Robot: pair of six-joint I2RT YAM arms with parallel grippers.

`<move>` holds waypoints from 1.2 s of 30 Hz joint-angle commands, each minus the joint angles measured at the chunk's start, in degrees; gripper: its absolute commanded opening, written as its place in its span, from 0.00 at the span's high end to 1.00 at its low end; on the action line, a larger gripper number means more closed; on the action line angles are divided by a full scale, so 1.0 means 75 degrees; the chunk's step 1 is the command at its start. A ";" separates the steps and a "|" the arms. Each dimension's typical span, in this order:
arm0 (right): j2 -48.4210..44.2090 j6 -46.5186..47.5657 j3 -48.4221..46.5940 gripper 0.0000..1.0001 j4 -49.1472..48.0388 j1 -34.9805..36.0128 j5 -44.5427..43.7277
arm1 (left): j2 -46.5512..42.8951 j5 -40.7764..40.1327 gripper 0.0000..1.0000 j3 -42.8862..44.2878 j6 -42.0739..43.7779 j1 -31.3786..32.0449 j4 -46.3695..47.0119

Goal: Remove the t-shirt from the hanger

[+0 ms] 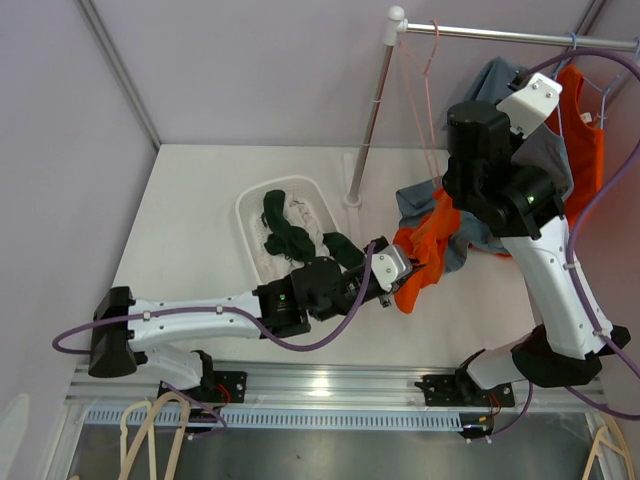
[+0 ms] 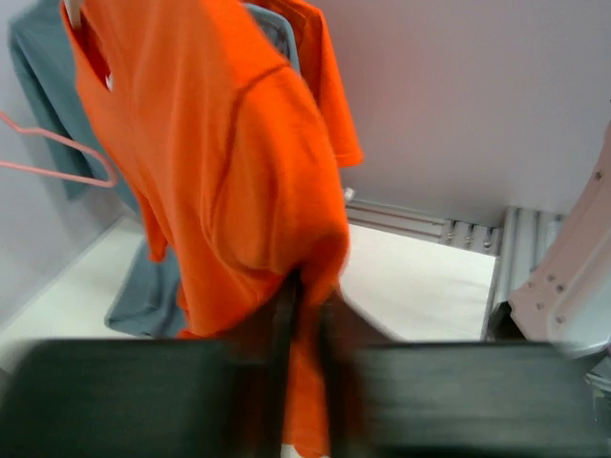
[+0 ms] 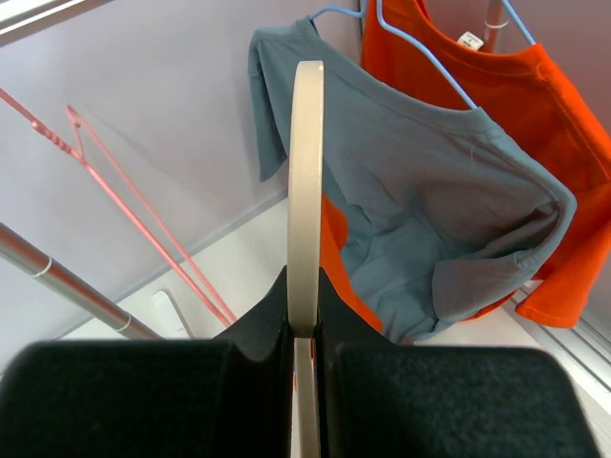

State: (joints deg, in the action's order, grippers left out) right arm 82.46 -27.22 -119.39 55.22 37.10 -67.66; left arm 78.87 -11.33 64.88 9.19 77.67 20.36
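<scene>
The left hand [image 1: 392,268] pinches the orange t-shirt [image 1: 428,250]. At 1 o'clock from it, the right hand [image 3: 305,320] clamps a cream hanger [image 3: 305,172].

L arm [image 1: 200,318] lies low along the near edge, reaching right. L gripper [image 1: 397,272] is pinched on orange t-shirt [image 1: 428,245], bunched rt of desk centre. R arm [image 1: 505,180] is raised twd rail [image 1: 500,35] over far-right corner; its fingers aren't visible. Grey-blue shirt [image 1: 552,150] & 2nd orange shirt [image 1: 588,150] hang there, w/ pink hanger [image 1: 428,100] beside. White basket [image 1: 243,215] w/ dark green clothes [image 1: 285,240] sits mid-desk.
</scene>
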 commanded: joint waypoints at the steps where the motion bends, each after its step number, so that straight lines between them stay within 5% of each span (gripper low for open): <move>1: -0.0377 0.0299 -0.0113 1.00 -0.0764 0.0104 -0.0634 | -0.0109 0.0140 0.99 0.0571 -0.0205 -0.0008 -0.0369; 11: -0.0342 0.0911 0.0555 1.00 -0.1680 -0.0153 -0.0882 | -0.1714 -0.0773 0.99 -0.0107 0.0052 0.1022 -0.0992; 23: -0.0307 -0.0213 0.0568 1.00 -0.1070 -0.3396 0.3707 | -0.3391 -0.1571 0.99 -0.1713 -0.0884 0.1902 -0.1355; 28: 0.0080 -0.0273 0.0029 1.00 -0.0848 -0.3740 0.4204 | -0.3485 -0.0786 0.99 -0.2896 -0.1939 0.2007 -0.0665; 32: -0.0130 -0.0389 -0.0018 1.00 -0.0672 -0.3658 0.4637 | -0.2889 -0.1488 0.99 -0.3073 -0.1977 0.1926 -0.0138; 36: -0.0809 -0.0483 0.0227 1.00 -0.0613 -0.3190 0.5433 | -0.1893 -0.0321 0.99 -0.1939 -0.2419 0.0362 -0.0148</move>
State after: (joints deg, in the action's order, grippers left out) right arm 81.58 -29.06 -116.60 54.63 11.44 -30.98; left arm 61.39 -19.68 44.01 -4.29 87.15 15.62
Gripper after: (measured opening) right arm 0.064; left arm 0.012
